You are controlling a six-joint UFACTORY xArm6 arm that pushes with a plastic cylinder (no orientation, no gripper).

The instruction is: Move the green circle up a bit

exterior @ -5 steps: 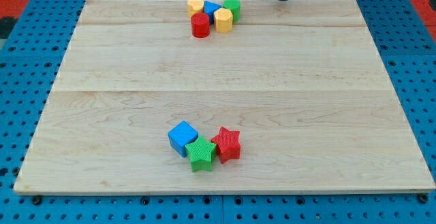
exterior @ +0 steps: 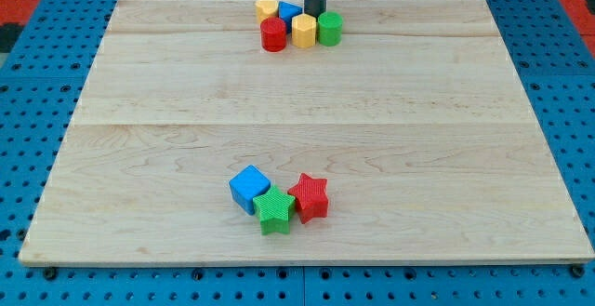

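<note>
The green circle stands near the view's top, at the right end of a cluster of blocks. My tip is just above and to the left of it, touching or nearly touching its upper left side. The dark rod rises straight up out of the view. Left of the green circle stands a yellow block, then a red cylinder. A blue block and a yellow heart stand behind them.
Near the view's bottom centre sit a blue cube, a green star and a red star, all touching. The wooden board lies on a blue pegboard.
My tip has moved left from the board's top right into the cluster. The green circle has shifted down and to the right, from behind the yellow block to beside it.
</note>
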